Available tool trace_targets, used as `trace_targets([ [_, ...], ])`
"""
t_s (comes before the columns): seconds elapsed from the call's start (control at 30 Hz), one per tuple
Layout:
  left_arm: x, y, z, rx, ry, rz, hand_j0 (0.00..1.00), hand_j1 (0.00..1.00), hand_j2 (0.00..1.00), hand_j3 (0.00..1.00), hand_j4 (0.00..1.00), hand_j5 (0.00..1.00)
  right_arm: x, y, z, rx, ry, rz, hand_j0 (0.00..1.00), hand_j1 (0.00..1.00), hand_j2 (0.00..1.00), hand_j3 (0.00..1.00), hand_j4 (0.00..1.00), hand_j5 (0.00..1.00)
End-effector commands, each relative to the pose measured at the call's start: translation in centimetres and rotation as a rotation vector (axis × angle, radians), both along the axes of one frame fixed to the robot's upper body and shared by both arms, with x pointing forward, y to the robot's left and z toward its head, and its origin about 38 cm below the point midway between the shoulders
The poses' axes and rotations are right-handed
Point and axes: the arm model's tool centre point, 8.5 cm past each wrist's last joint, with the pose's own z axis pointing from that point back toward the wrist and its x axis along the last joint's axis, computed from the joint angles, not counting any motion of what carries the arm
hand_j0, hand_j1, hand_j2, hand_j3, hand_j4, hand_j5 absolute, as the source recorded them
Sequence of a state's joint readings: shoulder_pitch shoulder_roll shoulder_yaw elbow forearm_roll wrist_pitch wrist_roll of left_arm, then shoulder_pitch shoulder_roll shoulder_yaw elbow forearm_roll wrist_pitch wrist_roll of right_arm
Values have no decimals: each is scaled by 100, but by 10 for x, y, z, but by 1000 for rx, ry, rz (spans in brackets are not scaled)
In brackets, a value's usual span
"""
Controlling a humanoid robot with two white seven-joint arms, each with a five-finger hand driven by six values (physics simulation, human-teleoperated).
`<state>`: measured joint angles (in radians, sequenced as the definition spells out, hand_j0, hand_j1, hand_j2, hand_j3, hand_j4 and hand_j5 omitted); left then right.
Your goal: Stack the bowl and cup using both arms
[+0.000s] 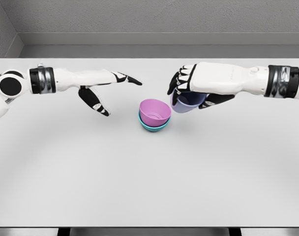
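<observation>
Cup (188, 103) gripped in right hand (198, 86), beside stacked bowls (155, 114), left hand (98, 88) open.

A bare simulated test room; plain white table (149, 187), grey textured walls (154, 17), no furnishings.

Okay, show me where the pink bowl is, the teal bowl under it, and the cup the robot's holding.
pink bowl (155, 110), head view, on its inner wall.
teal bowl (153, 127), head view, on its outer rim below the pink one.
lavender cup (188, 104), head view, on its side wall under the right hand.
</observation>
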<state>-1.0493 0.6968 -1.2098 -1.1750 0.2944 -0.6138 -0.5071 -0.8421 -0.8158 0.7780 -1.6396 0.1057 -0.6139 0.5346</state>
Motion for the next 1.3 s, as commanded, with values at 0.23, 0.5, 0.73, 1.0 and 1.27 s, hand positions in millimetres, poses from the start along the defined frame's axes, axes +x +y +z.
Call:
trace_targets([
  [0.23, -4, 53, 19, -82, -14, 121, 100, 100, 100, 100, 100, 100, 5, 10, 0, 24, 10, 10, 55, 55, 55, 55, 55, 55],
  [0.5, -12, 72, 13, -115, 4, 165, 100, 100, 100, 100, 100, 100, 14, 26, -5, 23, 26, 28, 55, 55, 55, 55, 55, 55],
  [0.73, -17, 80, 12, -108, 6, 175, 100, 100, 100, 100, 100, 100, 16, 30, -6, 25, 31, 33, 55, 55, 55, 55, 55, 55],
  [1.0, -22, 93, 5, -130, 10, 216, 100, 100, 100, 100, 100, 100, 17, 32, -3, 27, 24, 36, 55, 55, 55, 55, 55, 55],
  [1.27, -27, 98, -4, -116, 27, 225, 100, 100, 100, 100, 100, 100, 15, 44, -2, 42, 22, 61, 55, 55, 55, 55, 55, 55],
])
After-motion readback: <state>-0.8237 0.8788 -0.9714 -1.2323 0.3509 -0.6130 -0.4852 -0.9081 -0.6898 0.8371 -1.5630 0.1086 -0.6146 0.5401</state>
